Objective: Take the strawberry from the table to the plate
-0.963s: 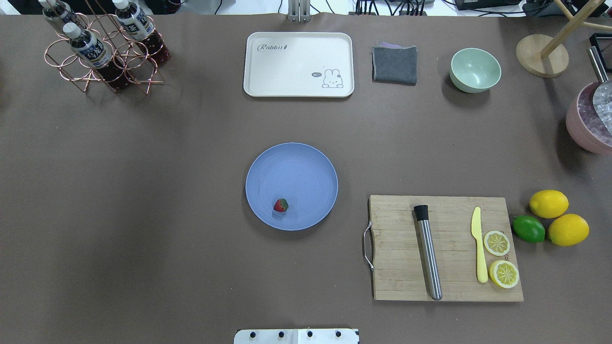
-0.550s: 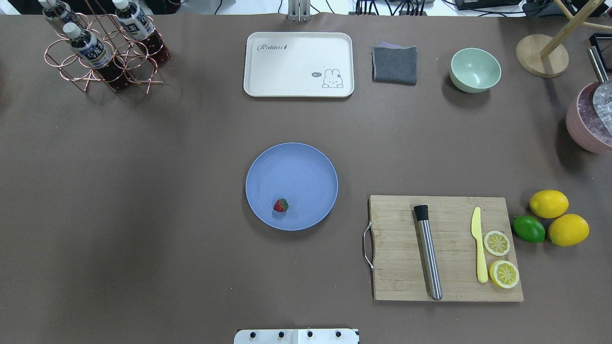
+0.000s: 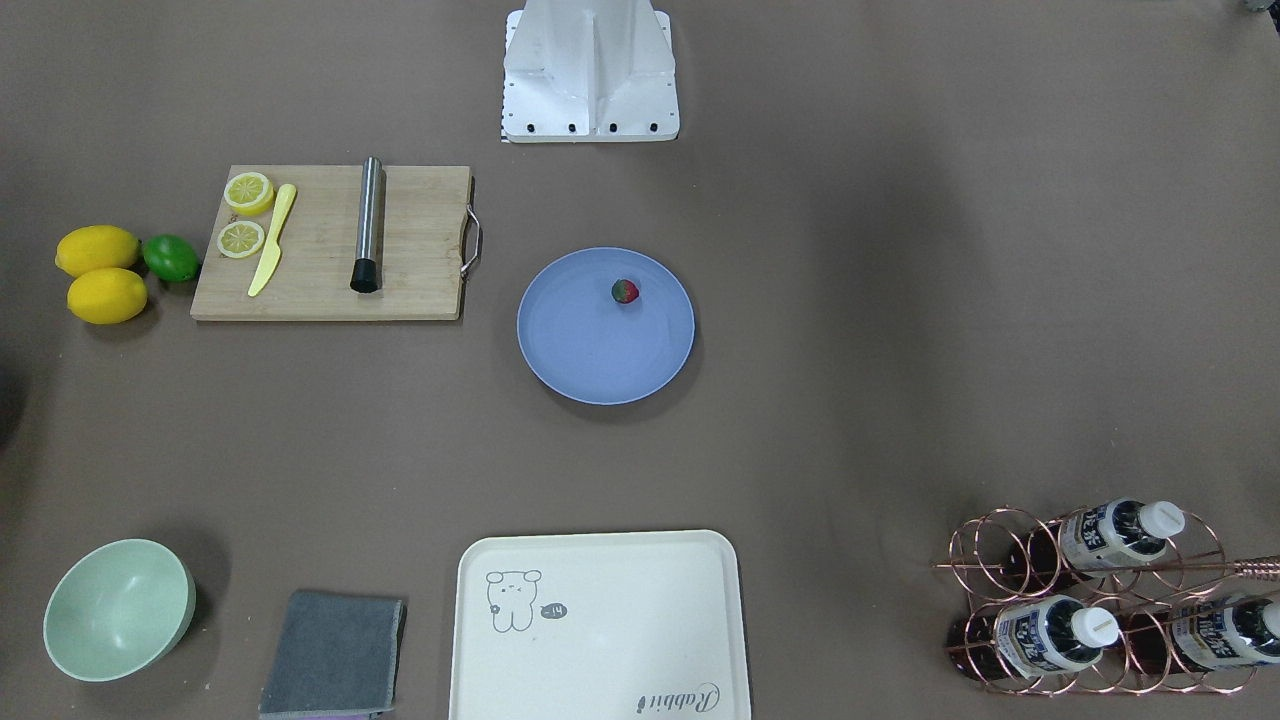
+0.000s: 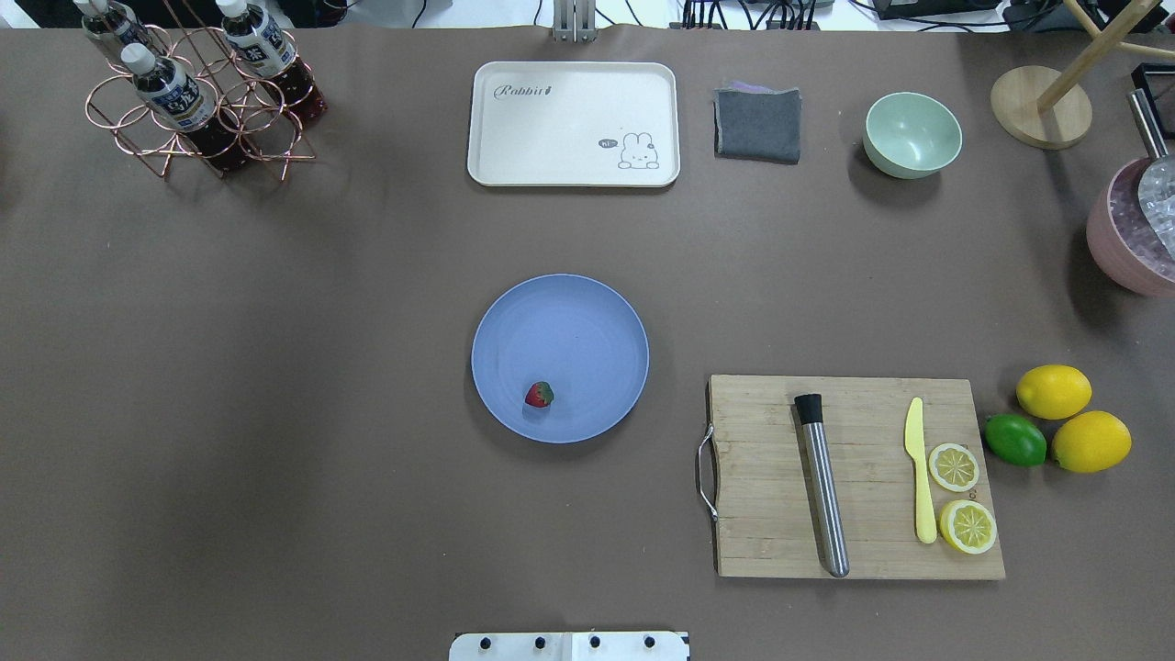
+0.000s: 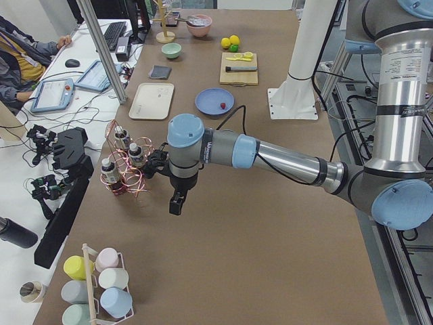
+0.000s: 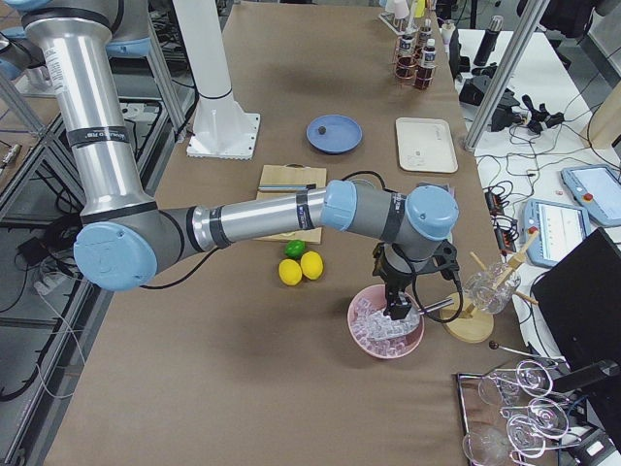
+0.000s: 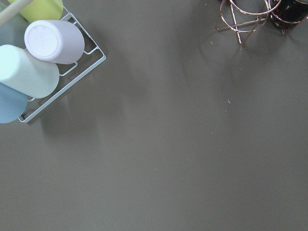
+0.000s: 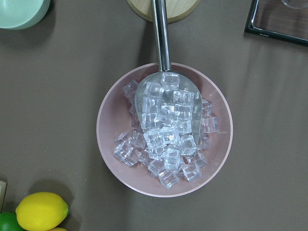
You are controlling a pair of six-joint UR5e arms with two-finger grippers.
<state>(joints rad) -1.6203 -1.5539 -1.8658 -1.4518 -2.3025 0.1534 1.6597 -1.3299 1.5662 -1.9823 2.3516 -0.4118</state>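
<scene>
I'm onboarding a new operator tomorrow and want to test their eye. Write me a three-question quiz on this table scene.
1. True or false: the strawberry lies on the plate.
2. What lies on the cutting board beside the lemon halves? A) yellow knife B) green lime C) grey cloth
3. Fill in: the pink bowl holds ice cubes and a metal ____.
Key: 1 true; 2 A; 3 scoop.
</scene>
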